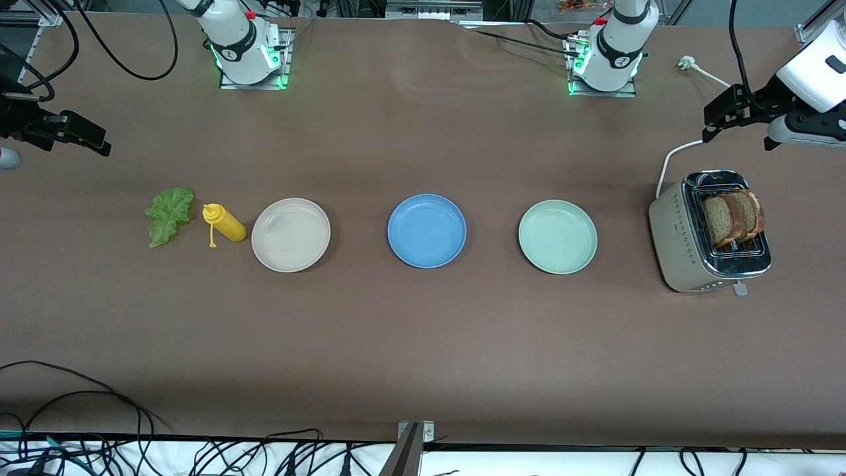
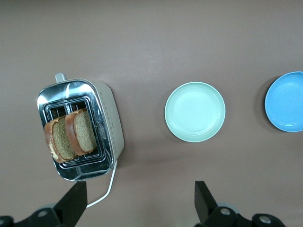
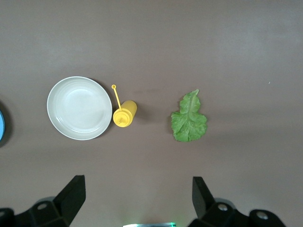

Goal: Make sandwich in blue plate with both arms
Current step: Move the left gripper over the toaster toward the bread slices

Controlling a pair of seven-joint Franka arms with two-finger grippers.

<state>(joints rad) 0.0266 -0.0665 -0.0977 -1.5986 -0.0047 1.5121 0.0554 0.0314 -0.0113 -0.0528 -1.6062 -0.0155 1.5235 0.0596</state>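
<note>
While the blue plate (image 1: pixel 427 231) lies bare mid-table between a beige-white plate (image 1: pixel 291 235) and a pale green plate (image 1: pixel 558 237), two bread slices (image 1: pixel 732 216) stand in the toaster (image 1: pixel 681 248) and the lettuce leaf (image 1: pixel 169 214) lies beside a yellow bottle (image 1: pixel 225 223). No readable writing. The left gripper (image 1: pixel 735 125) hangs above the toaster, the right gripper (image 1: pixel 82 137) near the lettuce, both with fingers wide, holding nothing.

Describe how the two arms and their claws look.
Both arms are white with black joint bands; the base of the left arm and of the right arm glow green on metal mounting plates. Black cables trail from them. The left claw and right claw are black, each with two flat fingers.
</note>
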